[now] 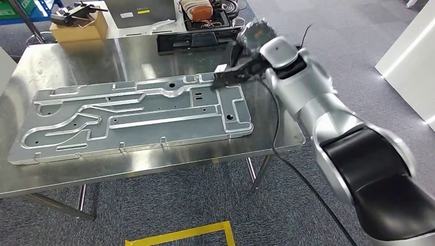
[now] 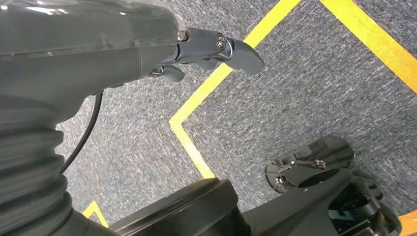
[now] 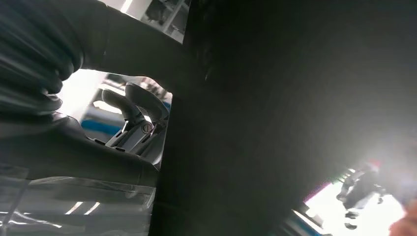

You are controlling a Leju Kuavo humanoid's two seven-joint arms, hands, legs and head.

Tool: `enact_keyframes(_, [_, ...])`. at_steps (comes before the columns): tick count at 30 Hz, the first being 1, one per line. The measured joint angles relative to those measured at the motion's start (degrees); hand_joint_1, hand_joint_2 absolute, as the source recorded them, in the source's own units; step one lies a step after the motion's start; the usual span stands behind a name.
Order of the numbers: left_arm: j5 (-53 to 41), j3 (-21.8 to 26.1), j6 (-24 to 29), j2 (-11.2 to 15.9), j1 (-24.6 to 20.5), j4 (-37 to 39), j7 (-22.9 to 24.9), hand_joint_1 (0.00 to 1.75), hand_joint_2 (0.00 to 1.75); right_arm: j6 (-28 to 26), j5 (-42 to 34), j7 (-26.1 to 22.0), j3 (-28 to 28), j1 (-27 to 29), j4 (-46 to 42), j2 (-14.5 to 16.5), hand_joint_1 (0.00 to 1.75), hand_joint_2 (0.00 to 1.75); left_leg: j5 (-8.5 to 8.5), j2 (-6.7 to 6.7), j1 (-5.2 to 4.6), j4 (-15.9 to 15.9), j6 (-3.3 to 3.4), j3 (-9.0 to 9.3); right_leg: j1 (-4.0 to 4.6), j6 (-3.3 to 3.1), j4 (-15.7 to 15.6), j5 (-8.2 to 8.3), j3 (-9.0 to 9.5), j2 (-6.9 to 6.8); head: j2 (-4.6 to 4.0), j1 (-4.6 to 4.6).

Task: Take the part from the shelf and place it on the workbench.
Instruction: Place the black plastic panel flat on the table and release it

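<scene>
My right hand (image 1: pixel 245 67) hangs over the far right part of the steel workbench (image 1: pixel 77 59), at the right end of a big machined aluminium plate (image 1: pixel 133 115). It grips a dark flat part (image 1: pixel 225 78) that reaches down to the plate's far right corner; I cannot tell whether they touch. In the right wrist view the dark part (image 3: pixel 275 123) looms close beside the hand's fingers (image 3: pixel 140 110). My left hand (image 2: pixel 206 49) hangs over the carpet, fingers loosely apart, holding nothing.
A long black tray (image 1: pixel 192 42) lies behind the plate, with a cardboard box (image 1: pixel 79 25) and clutter further back. A black cable (image 1: pixel 279 148) hangs from my right hand past the bench's front edge. Yellow tape (image 1: pixel 184 233) marks the floor. A white cabinet (image 1: pixel 410 61) stands at the right.
</scene>
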Motion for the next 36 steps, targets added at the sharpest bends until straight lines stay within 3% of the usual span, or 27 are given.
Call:
enact_keyframes(7, [0.61, 0.63, -0.75, 0.37, -0.14, 0.00, -0.89, 0.00, 1.75, 0.88, 0.05, 0.48, 0.02, -7.36, 5.15, -2.14, 1.75, 1.75, -0.08, 0.00, 0.00, 0.00, -0.03, -0.01, 0.00, 0.01, -0.01, -0.08, -0.01, 0.01, 0.00, 0.00])
enact_keyframes(21, [-0.73, 0.63, -1.92, 0.64, -1.09, 0.00, -0.54, 0.00, 1.75, -1.27, -0.03, -0.39, 0.02, -7.75, 8.41, -6.29, 1.75, 1.75, -0.09, 0.02, -0.04, 0.04, 0.00, -0.01, -0.05, 0.06, -0.03, -0.04, -0.01, 0.03, 0.00, 0.00])
enact_keyframes(26, [-1.04, 0.59, -1.92, 0.72, -1.28, 0.00, -0.54, 0.00, 1.75, -1.43, -0.03, -0.40, 0.02, -7.61, 8.76, -6.85, 1.75, 1.75, -0.36, 0.04, -0.21, 0.27, 0.45, -0.05, -0.21, 0.56, -0.05, -0.07, -0.01, 0.07, 0.00, 0.00])
enact_keyframes(29, [-1.05, 0.58, -1.92, 0.75, -1.39, 0.00, -0.54, 0.00, 1.75, -1.54, -0.02, -0.37, 0.02, -7.58, 8.77, -7.11, 1.75, 1.75, -0.71, 0.11, -0.06, -0.40, 1.10, 0.40, -0.18, 1.00, 1.03, 0.10, -0.09, 0.09, 0.00, 0.00])
enact_keyframes(31, [-1.04, 0.57, -1.94, 0.73, -1.43, 0.00, -0.55, 0.00, 1.75, -1.64, -0.01, -0.33, 0.04, -7.66, 8.76, -7.34, 1.75, 1.75, -1.29, 0.18, 0.22, -0.81, 1.58, 1.40, -0.30, 1.55, 3.88, -0.95, -1.50, 0.09, 0.00, 0.01])
enact_keyframes(34, [-0.78, 0.57, -2.08, 0.73, -1.45, 0.00, -0.51, 0.00, 1.75, -1.71, 0.08, -0.31, 0.22, -7.64, 8.89, -7.56, 1.75, 1.75, -2.09, 0.36, 0.40, -0.79, 1.53, 2.73, -1.11, 2.51, 14.33, -4.88, -7.89, -0.04, 0.00, -0.01])
enact_keyframes(35, [-0.59, 0.58, -2.13, 0.73, -1.40, 0.00, -0.44, 0.00, 1.75, -1.63, 0.10, -0.23, 0.38, -7.51, 8.99, -7.59, 1.75, 1.75, -2.36, 0.41, 0.49, -0.70, 1.33, 3.14, -1.44, 2.76, 16.81, -5.37, -9.75, -0.08, 0.00, -0.01])
enact_keyframes(36, [-0.41, 0.58, -2.16, 0.73, -1.34, 0.00, -0.34, 0.00, 1.75, -1.47, 0.11, 0.04, 0.61, -7.35, 9.10, -7.58, 1.75, 1.75, -2.65, 0.42, 0.60, -0.56, 1.07, 3.58, -1.75, 2.97, 17.23, -4.81, -10.60, -0.13, 0.00, -0.01])
